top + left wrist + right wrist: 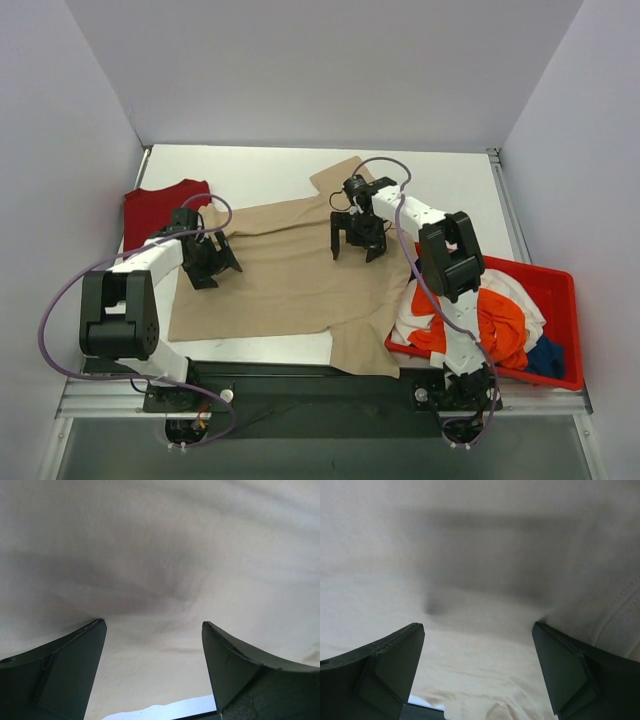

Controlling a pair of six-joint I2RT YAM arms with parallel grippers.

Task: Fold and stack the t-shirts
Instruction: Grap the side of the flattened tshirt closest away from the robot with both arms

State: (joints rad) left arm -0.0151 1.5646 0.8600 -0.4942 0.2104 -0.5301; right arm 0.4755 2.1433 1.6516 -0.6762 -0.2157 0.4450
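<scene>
A large beige t-shirt point(290, 275) lies spread flat on the white table. A dark red t-shirt point(150, 210) lies at the far left, partly under the beige one. My left gripper point(215, 262) is open, its tips down on the beige shirt's left edge; its wrist view shows beige cloth point(160, 570) between the spread fingers point(75, 660). My right gripper point(357, 243) is open over the shirt's upper middle, with beige cloth point(480, 570) filling its view. Orange point(500, 322), white and blue point(545, 357) t-shirts are piled in the bin.
A red plastic bin point(560, 290) stands at the right front of the table, beside the beige shirt. Grey walls enclose the table on three sides. A strip of white table point(165, 711) shows past the shirt's edge.
</scene>
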